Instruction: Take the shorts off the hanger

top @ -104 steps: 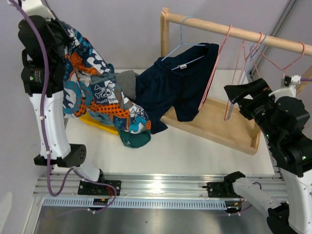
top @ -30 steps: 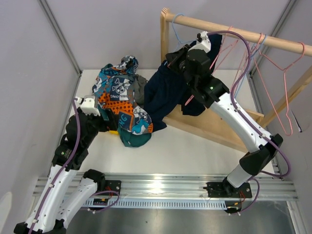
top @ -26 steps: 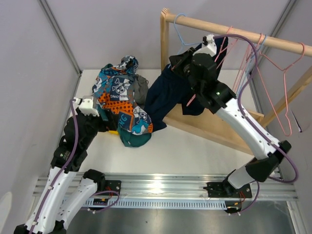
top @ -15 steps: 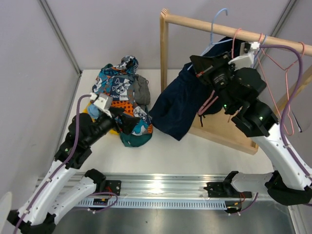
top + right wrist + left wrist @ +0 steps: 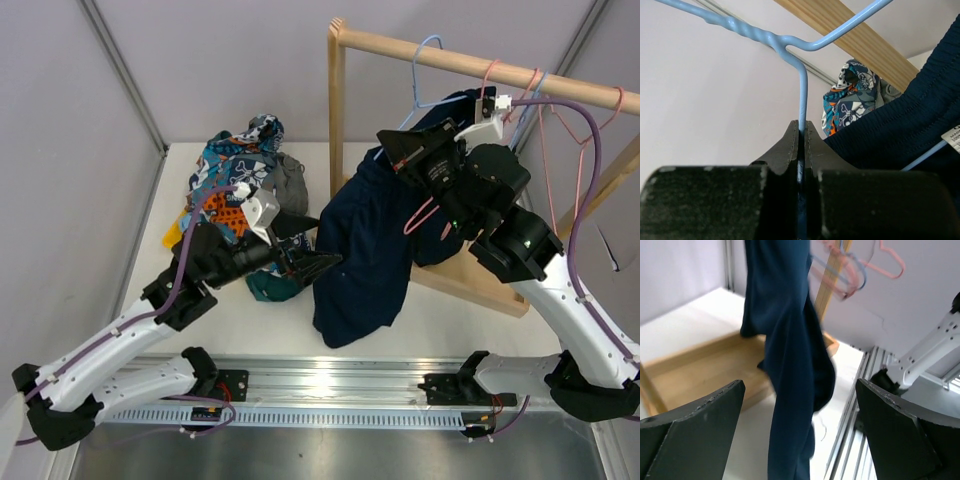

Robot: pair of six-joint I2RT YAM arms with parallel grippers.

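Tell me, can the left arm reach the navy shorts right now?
Probably yes: the left gripper is open and pointed at the navy shorts hanging just ahead, with nothing between them.

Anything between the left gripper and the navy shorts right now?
Nothing visible. The left gripper is open and points straight at the navy shorts, which hang ahead of it with only open air between them.
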